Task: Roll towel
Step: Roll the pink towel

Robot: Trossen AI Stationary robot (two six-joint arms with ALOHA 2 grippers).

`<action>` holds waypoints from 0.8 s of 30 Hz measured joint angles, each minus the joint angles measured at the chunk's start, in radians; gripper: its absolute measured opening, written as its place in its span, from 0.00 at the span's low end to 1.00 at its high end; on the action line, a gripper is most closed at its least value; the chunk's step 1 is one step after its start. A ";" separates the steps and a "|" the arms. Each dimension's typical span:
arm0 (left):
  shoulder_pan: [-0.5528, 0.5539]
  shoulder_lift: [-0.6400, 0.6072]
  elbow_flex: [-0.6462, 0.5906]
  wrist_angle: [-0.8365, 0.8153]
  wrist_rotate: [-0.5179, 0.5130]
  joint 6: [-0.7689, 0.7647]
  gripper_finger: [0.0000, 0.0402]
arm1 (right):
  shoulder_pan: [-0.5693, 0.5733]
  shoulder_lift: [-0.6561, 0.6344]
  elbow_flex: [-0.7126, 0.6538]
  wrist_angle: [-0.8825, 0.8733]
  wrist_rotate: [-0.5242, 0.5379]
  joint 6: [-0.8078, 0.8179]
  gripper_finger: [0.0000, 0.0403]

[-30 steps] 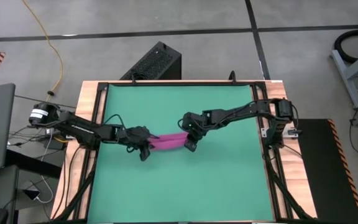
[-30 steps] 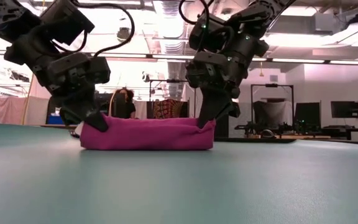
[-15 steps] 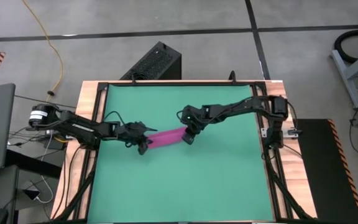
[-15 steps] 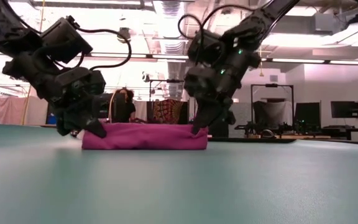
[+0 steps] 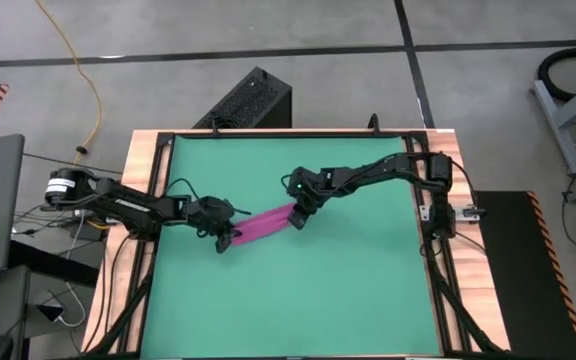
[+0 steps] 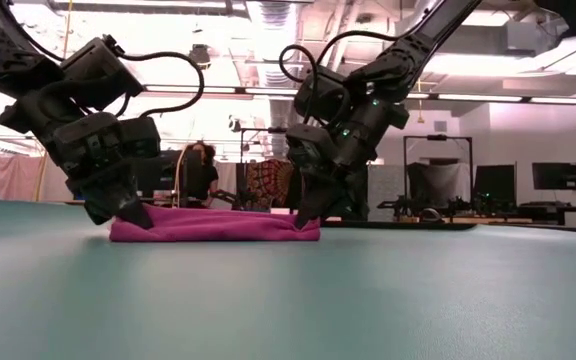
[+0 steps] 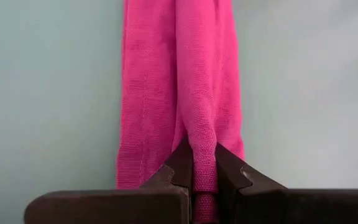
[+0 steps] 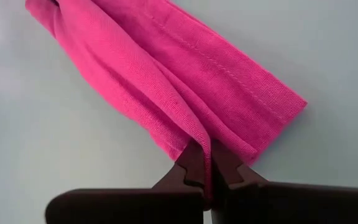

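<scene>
From above, we see the towel [image 5: 259,224] as a narrow magenta strip near the middle of the green mat [image 5: 348,290] that covers the bench [image 5: 144,148], running from near-left to far-right. Our left tool [image 5: 224,238] sits at its left end and our right tool [image 5: 295,215] at its right end.

At bench height, the towel [image 6: 213,224] lies low and flat on the mat, a folded band and not a round roll, with the left tool [image 6: 128,214] and right tool [image 6: 305,214] pressed down at its two ends.

In the left wrist view, the left tool [image 7: 204,180] is clenched on a raised ridge of the towel [image 7: 166,93], the other folds lying flat beside it.

In the right wrist view, the right tool [image 8: 209,169] likewise pinches an upper fold of the towel [image 8: 166,74].

We judge the cloth gathered lengthwise but only loosely; tightening it into a proper roll remains.
</scene>
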 joint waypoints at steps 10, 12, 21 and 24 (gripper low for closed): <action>-0.002 -0.037 -0.002 -0.020 0.000 -0.032 0.03 | 0.002 0.005 -0.001 -0.012 0.025 0.007 0.03; -0.003 -0.067 -0.002 -0.045 0.000 -0.042 0.03 | 0.002 0.005 -0.001 -0.011 0.031 0.007 0.03; -0.029 -0.217 -0.004 -0.158 -0.072 0.075 0.12 | 0.021 0.006 -0.003 0.004 0.052 0.005 0.03; -0.028 -0.232 -0.005 -0.173 -0.075 0.101 0.23 | 0.021 0.006 -0.003 0.004 0.053 0.002 0.03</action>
